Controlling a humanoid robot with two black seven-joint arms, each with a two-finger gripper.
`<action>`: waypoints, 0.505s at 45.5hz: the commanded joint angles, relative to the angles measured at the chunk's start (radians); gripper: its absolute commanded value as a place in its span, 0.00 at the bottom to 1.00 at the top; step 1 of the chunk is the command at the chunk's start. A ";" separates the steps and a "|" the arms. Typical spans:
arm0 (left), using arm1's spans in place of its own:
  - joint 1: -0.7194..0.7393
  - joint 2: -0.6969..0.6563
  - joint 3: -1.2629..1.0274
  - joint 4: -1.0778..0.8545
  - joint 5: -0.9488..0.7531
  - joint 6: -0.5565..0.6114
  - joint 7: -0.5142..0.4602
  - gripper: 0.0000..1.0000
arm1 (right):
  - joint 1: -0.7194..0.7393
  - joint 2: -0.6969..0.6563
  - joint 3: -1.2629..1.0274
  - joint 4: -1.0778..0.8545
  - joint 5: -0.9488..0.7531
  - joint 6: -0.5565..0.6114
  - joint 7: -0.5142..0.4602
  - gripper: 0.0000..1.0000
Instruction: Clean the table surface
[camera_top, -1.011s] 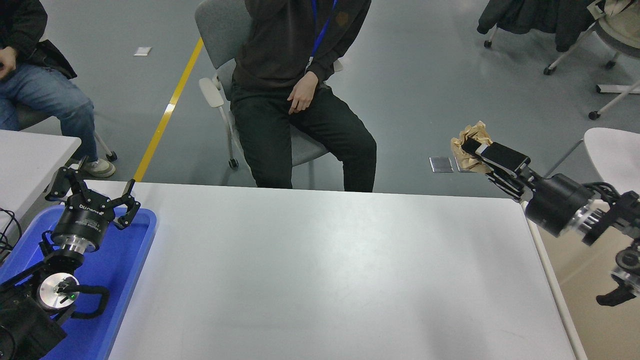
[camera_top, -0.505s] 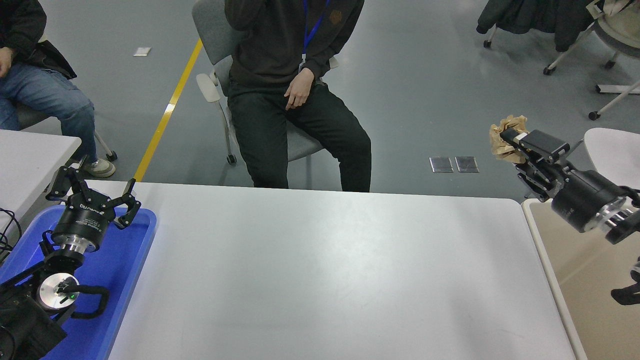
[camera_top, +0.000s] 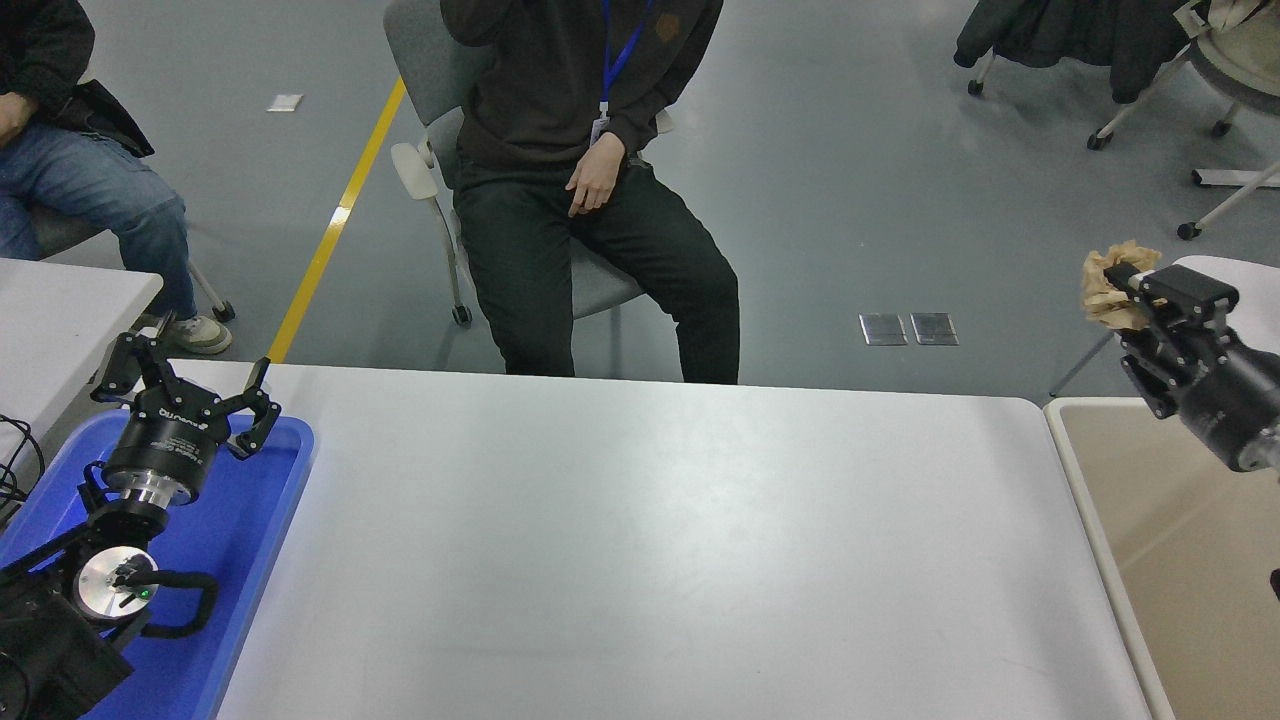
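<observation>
The table surface is a large matte white-grey top filling the middle of the head view, bare of loose objects. My right gripper is at the far right, beyond the table's right edge and above a beige bin. It is shut on a crumpled brown paper wad. My left gripper is parked at the lower left over a blue tray, open and empty.
A person in dark clothes sits on a grey chair at the far side. Another person in jeans sits at the top left. A smaller white table stands at the left, a round white one at the right.
My right gripper has carried the brown paper wad rightward, from beyond the table's far right corner to above the beige bin. The left arm has not moved.
</observation>
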 joint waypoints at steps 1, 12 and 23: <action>0.000 0.000 0.000 0.000 0.000 0.000 0.000 1.00 | -0.012 0.034 0.008 -0.196 0.108 0.111 0.003 0.00; 0.000 0.000 0.000 0.000 0.000 0.000 0.000 1.00 | -0.020 0.071 0.023 -0.349 0.120 0.204 0.006 0.00; 0.000 0.000 0.000 0.000 0.000 0.000 0.000 1.00 | -0.038 0.115 0.043 -0.564 0.177 0.375 0.022 0.00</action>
